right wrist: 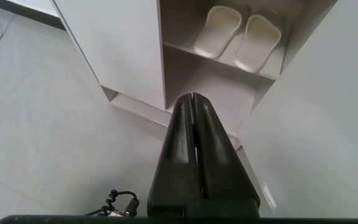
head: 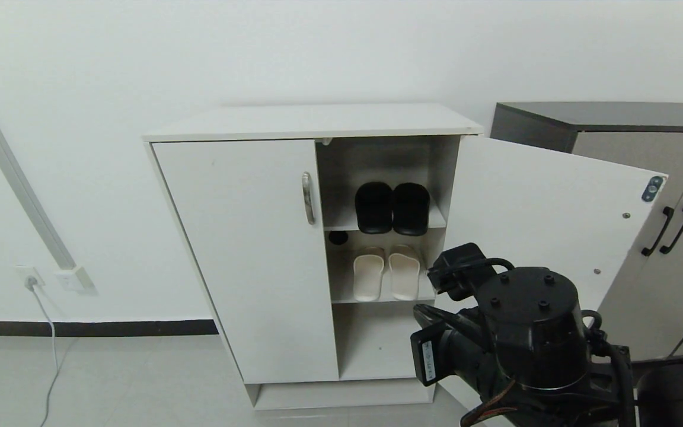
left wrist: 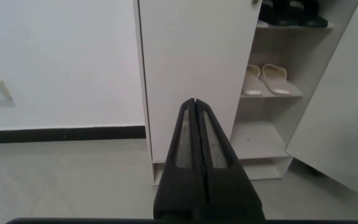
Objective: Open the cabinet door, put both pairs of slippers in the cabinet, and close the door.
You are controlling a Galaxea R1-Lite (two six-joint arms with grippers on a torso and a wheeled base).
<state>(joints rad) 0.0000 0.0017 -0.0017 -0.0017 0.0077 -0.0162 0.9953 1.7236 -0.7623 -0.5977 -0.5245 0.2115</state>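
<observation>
Black slippers (head: 392, 207): the pair stands side by side, touching, on the upper shelf inside the cabinet (head: 312, 121).
Cream slippers (head: 386, 274): this pair is on the middle shelf, directly under the black pair, side by side with toes toward the back.
Right door (head: 543, 219): swung wide open, its inner face turned toward me, so both shelves with slippers show.
Left door (head: 246, 249): shut flat against the cabinet front, with a metal handle (head: 308, 197) upright near its inner edge.
My right fingers (right wrist: 184, 118): pressed together with nothing between them, held low in front of the open side, above the floor and short of the bottom shelf.
My right arm (head: 525, 332): in front of the open door's lower part, near the cabinet's right corner.
My left fingers (left wrist: 186, 124): closed on each other, gripping nothing, facing the shut left door from well apart.
Grey cabinet (head: 644, 148): stands just beyond the open door, with two black handles (head: 667, 230).
Wall socket (head: 28, 276): left of the cabinet, with a cable (head: 54, 350) hanging to the tiled floor (head: 110, 379).
</observation>
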